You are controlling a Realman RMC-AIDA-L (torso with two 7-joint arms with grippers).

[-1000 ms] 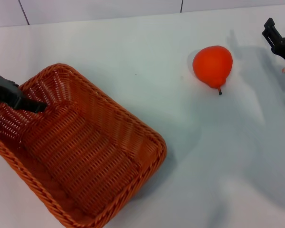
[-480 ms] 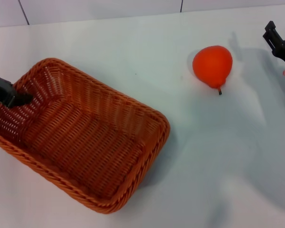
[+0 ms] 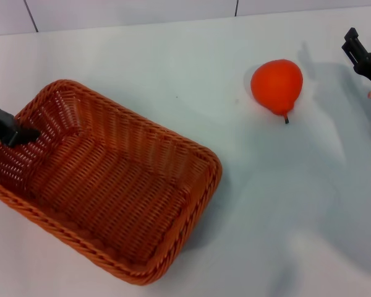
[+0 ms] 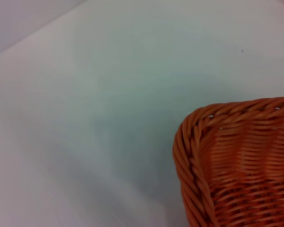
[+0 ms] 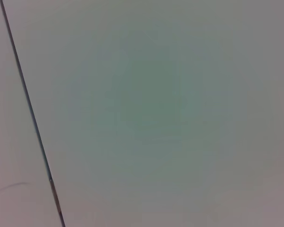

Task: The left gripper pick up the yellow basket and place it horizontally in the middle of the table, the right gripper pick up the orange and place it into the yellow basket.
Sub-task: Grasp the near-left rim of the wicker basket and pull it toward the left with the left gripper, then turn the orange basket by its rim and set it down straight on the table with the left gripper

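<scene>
Head view: left hand (image 3: pixel 15 133), grip unclear, has swung basket (image 3: pixel 105 185) flatter on counter (image 3: pixel 173 62); orange (image 3: pixel 276 85) untouched.

The left gripper (image 3: pixel 12 131), a slim matte-black jaw of moulded plastic or metal, appears in the head view as one flat, dark finger that narrows toward a blunt squared tip. Its surface is uniform charcoal black, with no visible markings, screws or cables.

The right gripper (image 3: pixel 360 52), a black two-finger claw, shows angular, blocky segments with a stepped, notched outline at the finger ends. Behind the claw sits a small pale fitting with a reddish spot and a thin dark line resembling a cable or strut; detail there is too small to resolve. Neither wrist view shows any part of the robot's body.
</scene>
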